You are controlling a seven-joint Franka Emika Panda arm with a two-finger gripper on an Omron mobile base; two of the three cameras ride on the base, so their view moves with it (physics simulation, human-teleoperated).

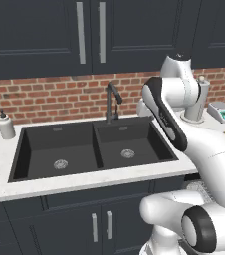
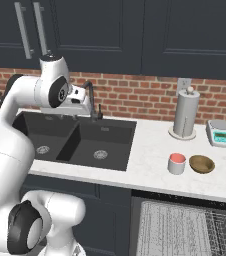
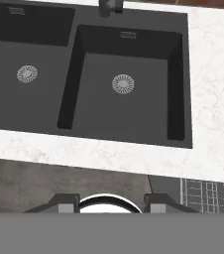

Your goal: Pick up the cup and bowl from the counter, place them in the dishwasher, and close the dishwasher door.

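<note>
You see the cup (image 2: pixel 176 163) touching nothing, just left of the bowl (image 2: pixel 201 163); gripper (image 3: pixel 111 202) fingers stand apart, empty, high over the sink (image 3: pixel 129 84).

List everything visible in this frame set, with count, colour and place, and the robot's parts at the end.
cup: one, whitish with red inside, on counter right of sink
bowl: one, tan-brown, beside the cup
counter: one, white marbled
sink: one, black, double basin
faucet: one, dark, behind sink
soap bottle: one, pale grey, left of sink
paper towel holder: one, grey, by brick wall
scale: one, white and green
dishwasher: one, open, grey wire rack out
end effector: one, dark tips apart, nothing between them, above the sink's front edge
</note>
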